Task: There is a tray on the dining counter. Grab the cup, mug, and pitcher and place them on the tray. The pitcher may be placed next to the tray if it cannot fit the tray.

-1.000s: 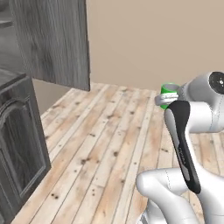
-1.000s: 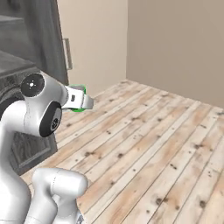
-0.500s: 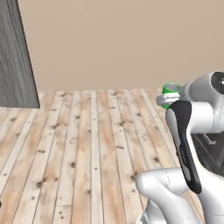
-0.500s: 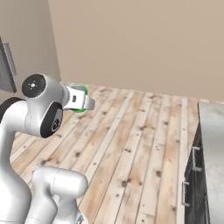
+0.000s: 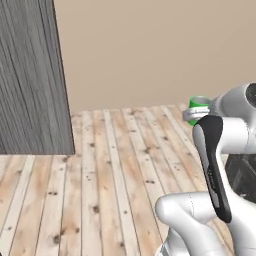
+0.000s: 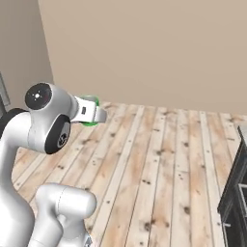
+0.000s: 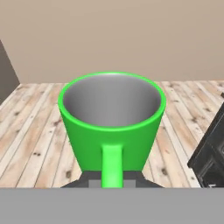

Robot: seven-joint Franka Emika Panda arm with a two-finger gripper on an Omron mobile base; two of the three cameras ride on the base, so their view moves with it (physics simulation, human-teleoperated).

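A beige wall [image 5: 150, 50] is seen across the back, with a plank wooden floor [image 5: 115, 170] spread below it. A tall dark grey wood-grain panel [image 5: 30, 75] is seen at nine o'clock in the left base view; whether it belongs to the dining worktop cannot be told. A dark cabinet [image 6: 236, 193] is seen at four o'clock in the right base view, and again at four o'clock in the hand view.

The white arm [image 6: 43, 125] is folded close over its base, so that the load is presumably kept compact and steady while the base travels.

The mug [image 7: 112, 118], bright green with a grey inside, is carried in the hand [image 7: 112, 180], well above the floor. The hand is closed narrowly on the mug, apparently at its handle [image 7: 112, 164], which points down toward six o'clock in the hand view. The mug is held upright, mouth upward. In the left base view it shows at two o'clock, beside the arm's upper joint.

The mug is judged to be mid-transport, its placing on the tray not yet done.
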